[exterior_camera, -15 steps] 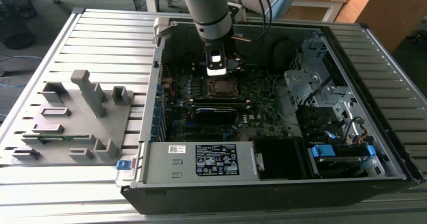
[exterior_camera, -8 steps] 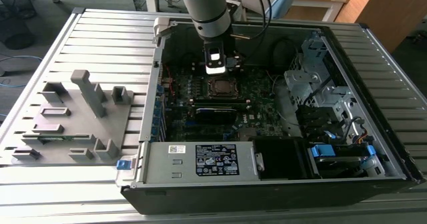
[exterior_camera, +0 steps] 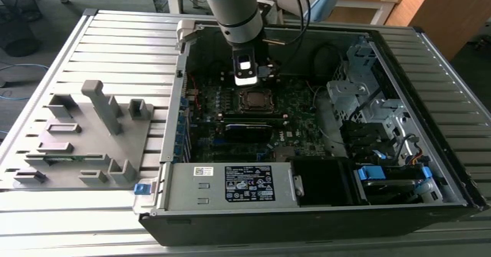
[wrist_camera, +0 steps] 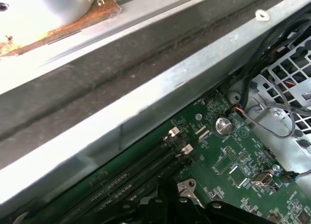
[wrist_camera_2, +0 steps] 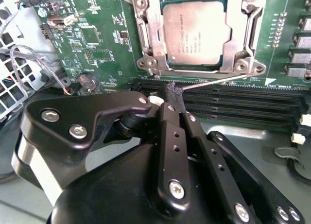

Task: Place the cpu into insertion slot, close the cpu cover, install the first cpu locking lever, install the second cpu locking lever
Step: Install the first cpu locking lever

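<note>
Your black claw [wrist_camera_2: 174, 98], fingers pinched together, tip on the thin silver wire locking lever [wrist_camera_2: 214, 82], grips nothing; the silver-topped square cpu [wrist_camera_2: 194, 32] already sits in the metal-rimmed insertion slot [wrist_camera_2: 248, 63], windowed silver cpu cover [wrist_camera_2: 148, 29] down.

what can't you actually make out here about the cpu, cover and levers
- Insertion slot: contacts hidden under the cpu in the second wrist view.
- cpu cover: top cut off by the frame edge.
- Locking lever: whether it is latched cannot be told.
- Exterior view: socket details too small.
</note>
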{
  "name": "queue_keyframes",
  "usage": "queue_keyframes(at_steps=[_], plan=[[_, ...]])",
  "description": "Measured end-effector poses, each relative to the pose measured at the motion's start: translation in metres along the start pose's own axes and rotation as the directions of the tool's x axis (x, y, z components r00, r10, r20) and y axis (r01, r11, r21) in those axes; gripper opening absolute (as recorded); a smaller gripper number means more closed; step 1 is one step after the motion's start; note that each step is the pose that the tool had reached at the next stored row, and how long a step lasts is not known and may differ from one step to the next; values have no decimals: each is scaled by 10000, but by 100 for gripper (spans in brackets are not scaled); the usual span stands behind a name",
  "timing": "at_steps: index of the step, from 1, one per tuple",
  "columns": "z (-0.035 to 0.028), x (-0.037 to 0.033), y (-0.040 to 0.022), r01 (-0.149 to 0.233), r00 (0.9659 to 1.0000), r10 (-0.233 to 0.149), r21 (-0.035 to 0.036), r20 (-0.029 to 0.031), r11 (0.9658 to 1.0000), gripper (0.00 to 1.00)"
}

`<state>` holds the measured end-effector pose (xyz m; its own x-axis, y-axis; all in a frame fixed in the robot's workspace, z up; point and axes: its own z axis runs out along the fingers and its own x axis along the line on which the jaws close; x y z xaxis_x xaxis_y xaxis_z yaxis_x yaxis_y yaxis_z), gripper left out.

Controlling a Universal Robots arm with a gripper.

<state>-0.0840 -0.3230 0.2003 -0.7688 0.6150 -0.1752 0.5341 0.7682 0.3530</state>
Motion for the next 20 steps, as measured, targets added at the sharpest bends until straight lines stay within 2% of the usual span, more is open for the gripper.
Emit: queue_keyframes(at_steps=[5,6,10,14,19,20], plan=[[-12,23,-19,-59,10000,58,-191,-59,9998,10],[-13,24,-21,-64,10000,63,-211,-61,9998,10],[-15,24,-29,-71,10000,70,-246,-63,9997,10],[-23,33,-53,-82,10000,80,-315,-59,9995,10],[-25,34,-56,-85,9999,83,-321,-60,9994,10],[-26,35,-59,-94,9999,92,-355,-65,9993,10]])
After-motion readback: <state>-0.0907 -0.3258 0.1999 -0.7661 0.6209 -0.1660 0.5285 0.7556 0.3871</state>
